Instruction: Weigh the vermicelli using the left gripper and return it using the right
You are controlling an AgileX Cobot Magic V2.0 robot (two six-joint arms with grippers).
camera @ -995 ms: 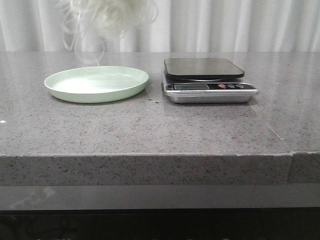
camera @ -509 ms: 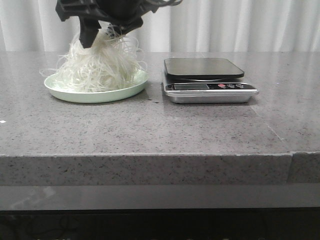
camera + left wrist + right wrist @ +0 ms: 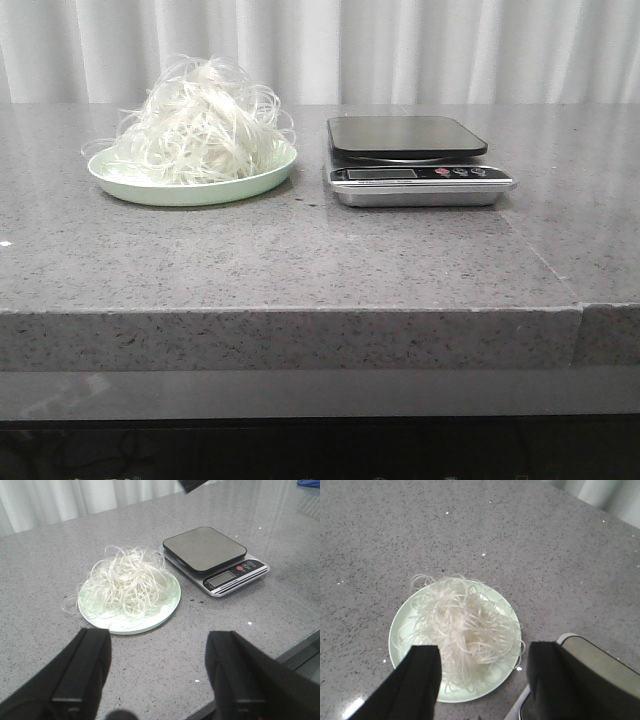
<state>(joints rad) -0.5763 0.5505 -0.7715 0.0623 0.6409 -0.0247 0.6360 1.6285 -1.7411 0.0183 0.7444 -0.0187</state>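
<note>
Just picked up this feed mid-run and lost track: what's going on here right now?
Nothing is being held. The vermicelli lies heaped on the green plate, and the scale beside it has a bare platform. The right gripper hangs open above the plate and the left gripper is open too, off to the side facing both. Neither arm shows in the front view.

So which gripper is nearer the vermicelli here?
The right gripper: it hangs open just above the vermicelli on the plate. The left gripper sits open farther back over bare table.
</note>
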